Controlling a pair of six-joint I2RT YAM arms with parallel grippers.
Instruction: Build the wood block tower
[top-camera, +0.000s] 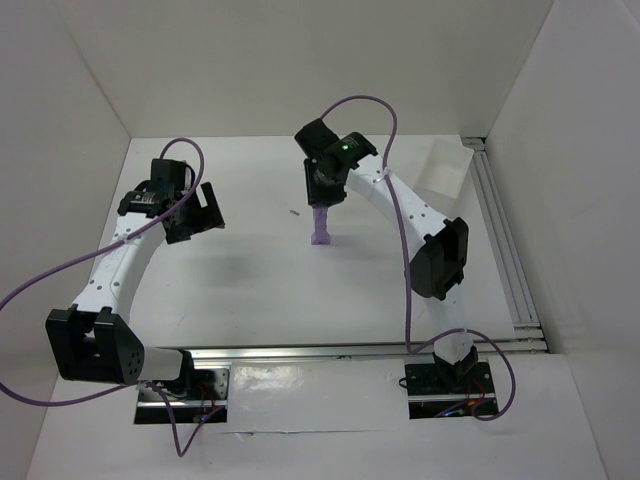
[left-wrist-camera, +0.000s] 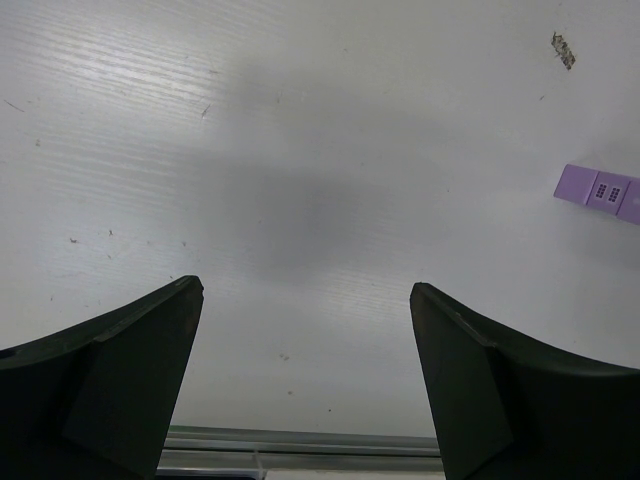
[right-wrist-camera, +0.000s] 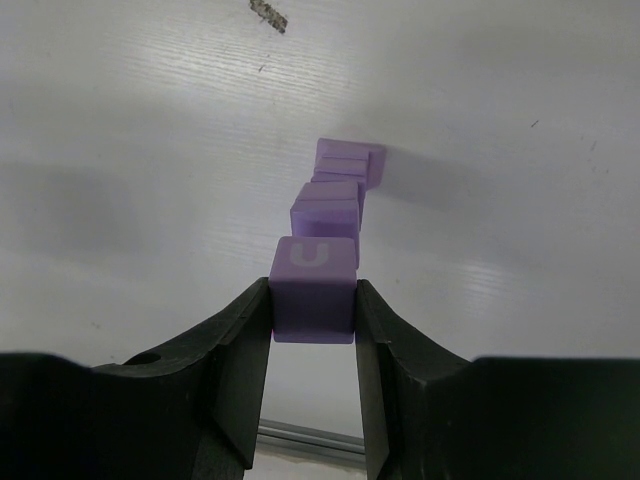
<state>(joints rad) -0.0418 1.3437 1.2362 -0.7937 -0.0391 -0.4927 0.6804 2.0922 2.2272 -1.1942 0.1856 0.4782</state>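
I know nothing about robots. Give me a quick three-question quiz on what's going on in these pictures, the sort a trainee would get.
1. True or false: the left gripper is holding a block.
2. Pick one. What sits between the fingers of the right gripper?
A. a lilac cube
B. a white tray
C. nothing
3. Fill the gap: the gripper at the tower is the ___ one.

Key: 1 false, it is open and empty. 2 A. 3 right.
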